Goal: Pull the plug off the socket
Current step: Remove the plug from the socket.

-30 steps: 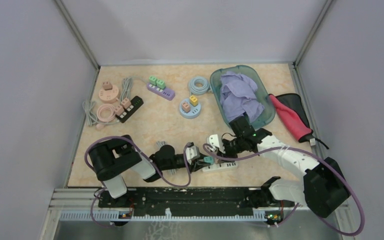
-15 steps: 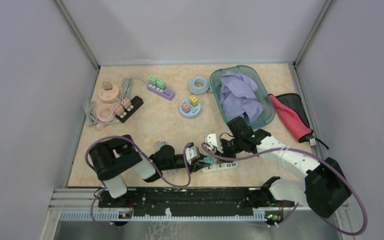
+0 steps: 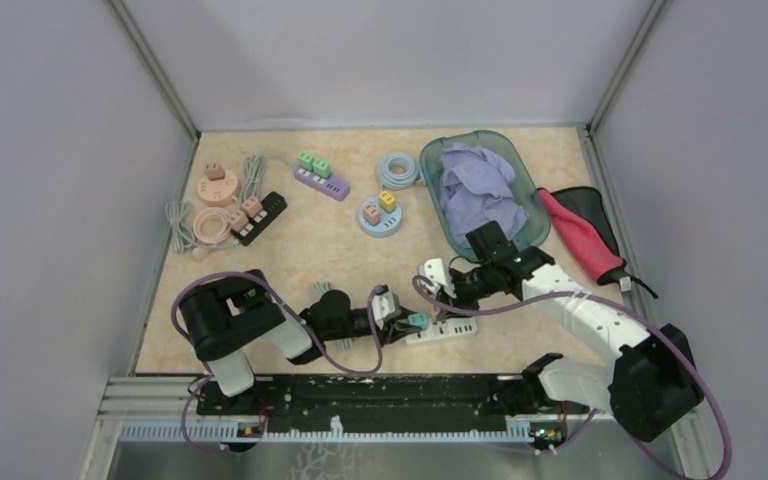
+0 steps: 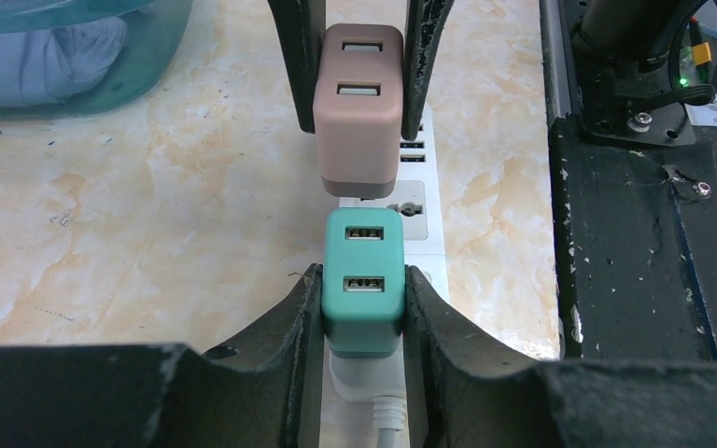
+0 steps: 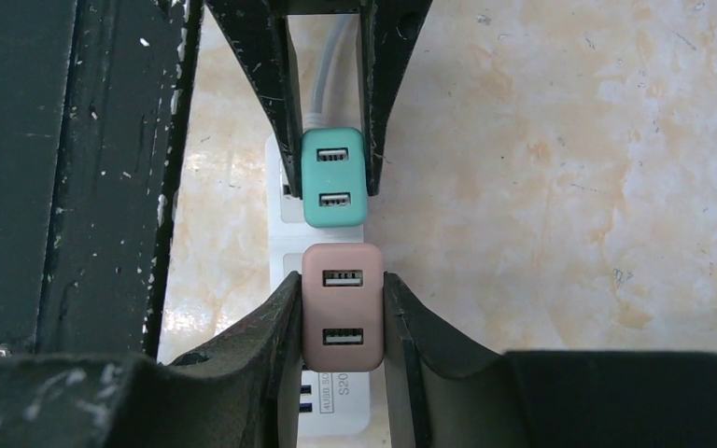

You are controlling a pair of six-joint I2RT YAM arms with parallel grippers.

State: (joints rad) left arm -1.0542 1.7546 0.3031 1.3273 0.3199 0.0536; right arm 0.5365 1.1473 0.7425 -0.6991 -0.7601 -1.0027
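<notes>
Right end effector (image 5: 338,291) grips brown plug (image 5: 341,322), parallel strip (image 5: 289,257).

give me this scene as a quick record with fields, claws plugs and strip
left claw: shut on teal two-port plastic plug
teal plug: seated in the strip
right claw: shut on dusty-pink two-port plastic plug
pink plug: appears raised off the strip
white plastic power strip: flat on marbled tabletop, one bare socket between the plugs
</notes>
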